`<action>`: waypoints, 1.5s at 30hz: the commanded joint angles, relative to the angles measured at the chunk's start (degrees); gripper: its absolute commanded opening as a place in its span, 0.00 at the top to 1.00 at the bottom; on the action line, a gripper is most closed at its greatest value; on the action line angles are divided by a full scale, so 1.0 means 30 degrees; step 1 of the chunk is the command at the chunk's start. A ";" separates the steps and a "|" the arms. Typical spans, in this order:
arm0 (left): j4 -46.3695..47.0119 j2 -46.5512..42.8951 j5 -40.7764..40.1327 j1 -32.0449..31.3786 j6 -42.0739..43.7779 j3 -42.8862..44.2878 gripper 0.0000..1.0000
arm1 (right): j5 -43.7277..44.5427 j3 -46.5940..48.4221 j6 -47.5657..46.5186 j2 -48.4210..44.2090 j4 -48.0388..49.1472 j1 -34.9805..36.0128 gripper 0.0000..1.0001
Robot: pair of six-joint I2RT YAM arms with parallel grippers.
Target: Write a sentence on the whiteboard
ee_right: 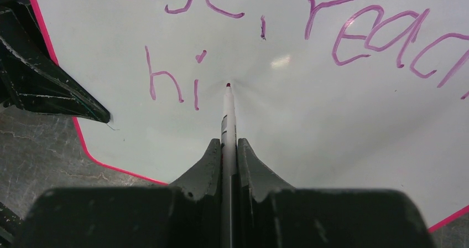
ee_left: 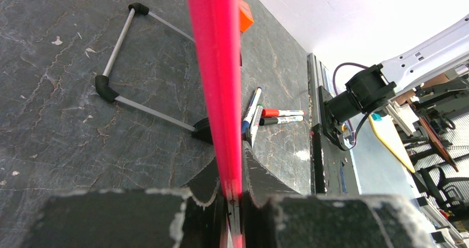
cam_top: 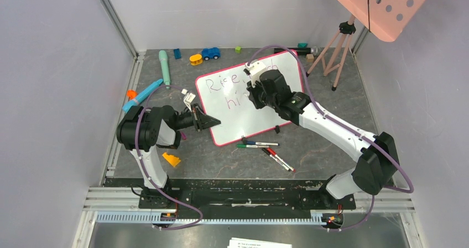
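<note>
The whiteboard (cam_top: 243, 115), white with a pink-red rim, lies tilted mid-table. My left gripper (cam_top: 213, 122) is shut on its left rim, seen edge-on as a red bar (ee_left: 218, 93) between the jaws. My right gripper (cam_top: 255, 96) is shut on a white marker (ee_right: 227, 120) whose tip touches the board (ee_right: 332, 126) just right of "hi". The sentence (ee_right: 332, 32) in purplish-pink ink reads "Rise, reach" on the first line and "hi" (ee_right: 171, 82) on the second; in the top view (cam_top: 221, 84) my right arm hides part of it.
Loose markers (cam_top: 265, 148) lie in front of the board, also in the left wrist view (ee_left: 260, 115). Toys (cam_top: 210, 53), a teal tube (cam_top: 165, 65) and an orange piece (cam_top: 171, 159) lie around. A tripod (cam_top: 332, 54) holding a salmon perforated panel (cam_top: 381, 4) stands back right.
</note>
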 commanded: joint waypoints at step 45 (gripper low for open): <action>0.1195 0.0034 0.1547 -0.0295 0.2349 0.0019 0.93 | -0.0742 -0.0477 0.0180 0.0279 0.0320 -0.0199 1.00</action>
